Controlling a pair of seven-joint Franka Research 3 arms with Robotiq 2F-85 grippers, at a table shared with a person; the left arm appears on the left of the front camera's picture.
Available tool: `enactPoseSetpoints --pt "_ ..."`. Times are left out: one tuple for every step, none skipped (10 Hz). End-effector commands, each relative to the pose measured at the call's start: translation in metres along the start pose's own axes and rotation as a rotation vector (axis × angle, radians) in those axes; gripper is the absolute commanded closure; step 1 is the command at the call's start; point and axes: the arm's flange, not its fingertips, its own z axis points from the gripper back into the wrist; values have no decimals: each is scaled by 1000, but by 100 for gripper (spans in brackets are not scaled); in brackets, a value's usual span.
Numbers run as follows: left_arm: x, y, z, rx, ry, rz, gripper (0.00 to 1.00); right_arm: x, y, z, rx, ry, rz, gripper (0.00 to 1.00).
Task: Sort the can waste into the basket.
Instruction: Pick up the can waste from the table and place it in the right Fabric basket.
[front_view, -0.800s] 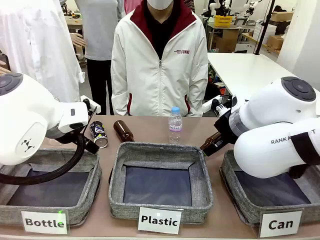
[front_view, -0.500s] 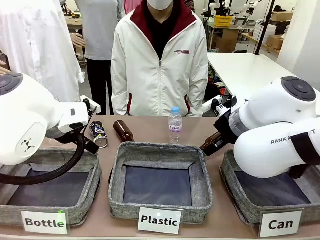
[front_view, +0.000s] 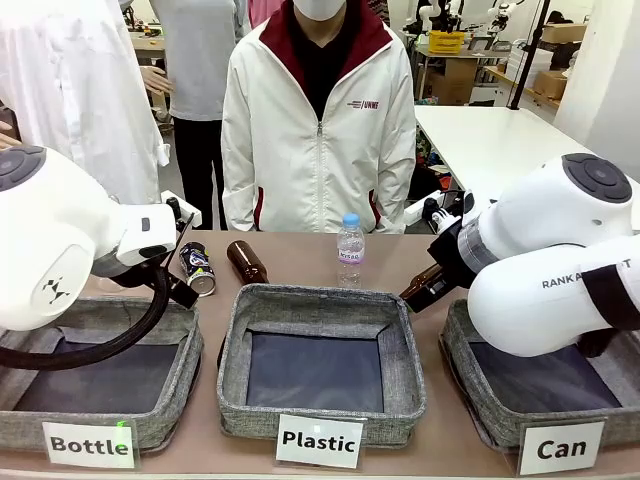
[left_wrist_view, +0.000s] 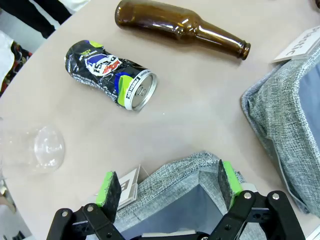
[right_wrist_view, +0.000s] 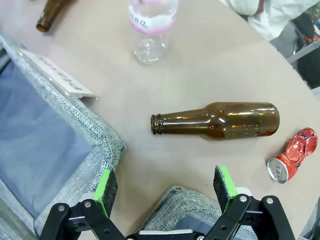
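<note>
Your left gripper (left_wrist_view: 167, 180) and right gripper (right_wrist_view: 165, 184) both gape empty; the dark can (left_wrist_view: 112, 75) and crushed red can (right_wrist_view: 292, 155) lie on the table (left_wrist_view: 200, 115) (light, thin-walled, slick ends), so pinch gently across the dented body.

**A robotics lab, by its fittings**

Two white robot arms (front_view: 60, 240) flank a brown surface (front_view: 300, 250) carrying the basket (front_view: 462, 370) signed "Can" and two like bins (front_view: 240, 400) (each with a printed label). Behind the person (front_view: 318, 130) stand a white worktable (front_view: 490, 140), cardboard boxes (front_view: 550, 82) and a yellow crate (front_view: 447, 41).
</note>
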Motion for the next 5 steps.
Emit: enactPoseSetpoints --pt "0 0 0 0 0 0 0 0 0 0 0 0 -1 0" --pt "0 0 0 0 0 0 0 0 0 0 0 0 -1 0" --pt "0 0 0 0 0 0 0 0 0 0 0 0 -1 0" --pt "0 0 0 0 0 0 0 0 0 0 0 0 -1 0" --pt "0 0 0 0 0 0 0 0 0 0 0 0 -1 0"
